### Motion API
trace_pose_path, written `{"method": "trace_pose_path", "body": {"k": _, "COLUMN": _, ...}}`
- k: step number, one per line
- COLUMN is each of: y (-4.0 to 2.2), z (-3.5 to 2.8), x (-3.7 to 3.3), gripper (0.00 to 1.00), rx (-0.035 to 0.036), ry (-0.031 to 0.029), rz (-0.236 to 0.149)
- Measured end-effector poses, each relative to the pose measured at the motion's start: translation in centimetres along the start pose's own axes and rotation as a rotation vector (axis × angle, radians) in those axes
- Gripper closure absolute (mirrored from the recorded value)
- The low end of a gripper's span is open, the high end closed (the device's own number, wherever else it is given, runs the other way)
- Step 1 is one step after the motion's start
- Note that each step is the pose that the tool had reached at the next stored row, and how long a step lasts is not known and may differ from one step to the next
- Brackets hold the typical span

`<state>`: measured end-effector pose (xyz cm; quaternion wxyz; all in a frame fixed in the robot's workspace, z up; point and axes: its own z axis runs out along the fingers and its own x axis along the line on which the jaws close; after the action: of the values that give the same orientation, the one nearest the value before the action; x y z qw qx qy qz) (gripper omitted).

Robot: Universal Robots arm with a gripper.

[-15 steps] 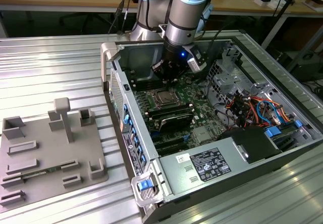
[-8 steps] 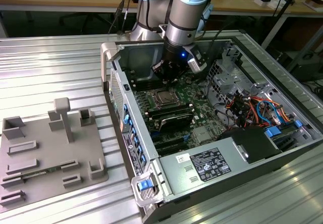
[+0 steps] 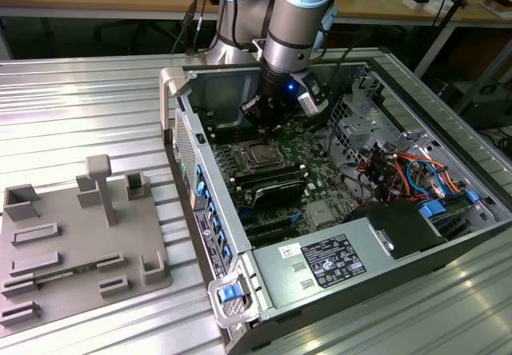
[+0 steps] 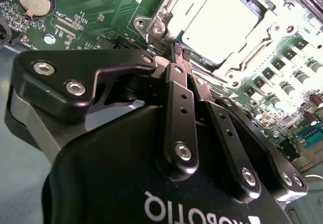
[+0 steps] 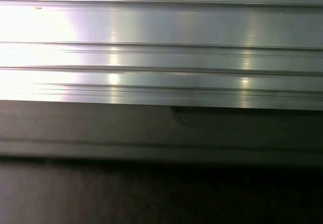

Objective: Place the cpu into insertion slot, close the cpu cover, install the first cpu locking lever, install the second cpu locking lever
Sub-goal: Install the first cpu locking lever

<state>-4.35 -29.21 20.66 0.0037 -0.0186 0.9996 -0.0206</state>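
The cpu (image 4: 219,24) lies flat in the insertion slot (image 3: 258,157) on the green board, its silvery top bright in the second wrist view. The cpu cover (image 4: 255,50) lies down around it as a silvery frame. My gripper (image 4: 177,51) is shut, its black fingers (image 4: 180,103) pressed together with nothing seen between them. The tips are right at the socket's near corner, beside a screwed metal bracket (image 4: 154,28). In the exterior view the gripper (image 3: 268,117) hangs inside the open computer case just behind the socket. I cannot make out the locking levers clearly.
The case walls (image 3: 200,143) rise around the board. Long black memory slots (image 3: 272,185), a power supply (image 3: 328,263) and bundled cables (image 3: 400,171) lie close by. A grey fixture plate (image 3: 76,239) lies on the ribbed metal table (image 5: 161,57) at the exterior view's left.
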Motion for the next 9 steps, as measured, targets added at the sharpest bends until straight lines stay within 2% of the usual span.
{"method": "trace_pose_path", "body": {"k": 9, "y": 0.02, "z": 0.0, "x": -0.03, "gripper": 0.89, "rx": 0.0001, "ry": 0.0, "rz": 0.0}}
